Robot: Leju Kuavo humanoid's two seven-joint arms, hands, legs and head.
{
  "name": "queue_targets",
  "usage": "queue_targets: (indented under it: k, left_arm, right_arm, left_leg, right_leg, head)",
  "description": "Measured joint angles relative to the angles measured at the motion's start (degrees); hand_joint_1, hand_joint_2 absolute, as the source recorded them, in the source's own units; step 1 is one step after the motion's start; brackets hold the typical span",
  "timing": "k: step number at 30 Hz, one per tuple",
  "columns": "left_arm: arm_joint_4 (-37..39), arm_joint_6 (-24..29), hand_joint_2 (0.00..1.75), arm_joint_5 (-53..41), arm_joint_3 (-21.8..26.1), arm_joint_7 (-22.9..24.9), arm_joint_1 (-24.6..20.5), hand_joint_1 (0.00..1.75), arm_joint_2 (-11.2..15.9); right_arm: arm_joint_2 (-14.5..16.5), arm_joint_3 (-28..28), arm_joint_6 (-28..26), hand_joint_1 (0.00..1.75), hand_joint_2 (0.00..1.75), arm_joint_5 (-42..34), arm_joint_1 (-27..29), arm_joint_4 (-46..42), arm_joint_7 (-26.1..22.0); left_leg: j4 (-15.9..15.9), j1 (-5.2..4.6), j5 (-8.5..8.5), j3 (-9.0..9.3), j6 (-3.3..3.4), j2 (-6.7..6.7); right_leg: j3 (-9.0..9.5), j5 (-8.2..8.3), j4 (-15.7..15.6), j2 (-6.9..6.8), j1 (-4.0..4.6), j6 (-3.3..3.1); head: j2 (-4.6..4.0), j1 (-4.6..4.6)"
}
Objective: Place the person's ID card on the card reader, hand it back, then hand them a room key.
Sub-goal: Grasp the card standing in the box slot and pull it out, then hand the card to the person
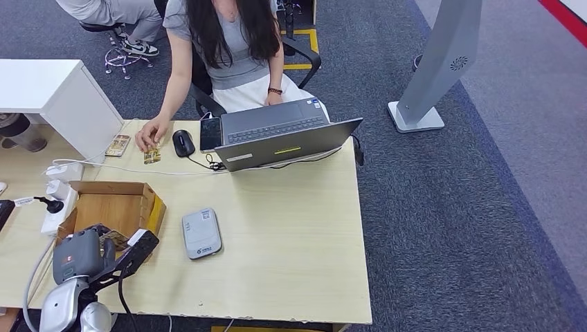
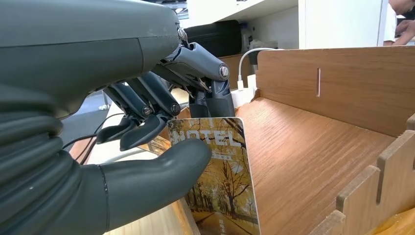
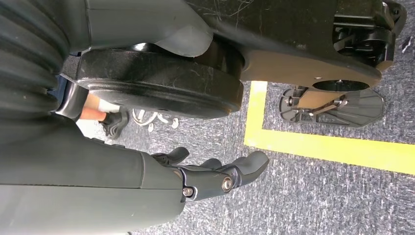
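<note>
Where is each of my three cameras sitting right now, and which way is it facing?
Head view: high on the body, looking down at the desk, card reader, person; left hand at the wooden box.
Left wrist view: behind the left hand, facing into the box; thumb and fingers pinch a hotel key card.
Right wrist view: hanging arm, facing carpet; right hand holds nothing.
Shared: head and left wrist show the box.

**Colours at the front desk**

The desk is pale wood. The card reader is light grey with a small blue mark. The wooden box is brown inside with a yellow edge. The left hand, dark grey, holds a room key printed with golden autumn trees. The laptop is grey, the mouse black, the carpet blue-grey.
</note>
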Motion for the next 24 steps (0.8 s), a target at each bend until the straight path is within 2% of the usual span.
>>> queue_targets:
  k: [8,13,24]
  left_arm:
    - [0.0,0.4,1.75,0.4,0.0,0.0,-0.1,1.75,0.0]
    - [-0.3,2.9,1.75,0.6,-0.5,-0.2,-3.9,1.75,0.3]
    - [-0.4,2.9,1.75,0.6,-1.0,-0.2,-4.8,1.75,0.4]
  right_arm:
    - [0.0,0.0,0.4,0.00,1.75,0.4,0.0,0.0,0.0]
    - [0.0,0.0,0.8,0.00,1.75,1.4,0.0,0.0,-0.1]
    - [0.0,0.0,0.8,0.00,1.75,1.4,0.0,0.0,-0.1]
  left_leg:
    - [0.0,0.00,0.00,0.00,0.00,0.00]
    - [0.0,0.00,0.01,0.01,0.01,0.01]
    - [0.0,0.00,0.01,0.00,0.00,0.01]
  right_leg:
    - [0.00,0.00,0.0,0.00,0.00,0.00]
    - [0.01,0.03,0.0,0.00,0.00,-0.02]
    - [-0.01,0.02,0.0,0.01,0.00,-0.02]
  head:
    - [0.00,0.01]
    - [0.00,0.01]
    - [0.00,0.00]
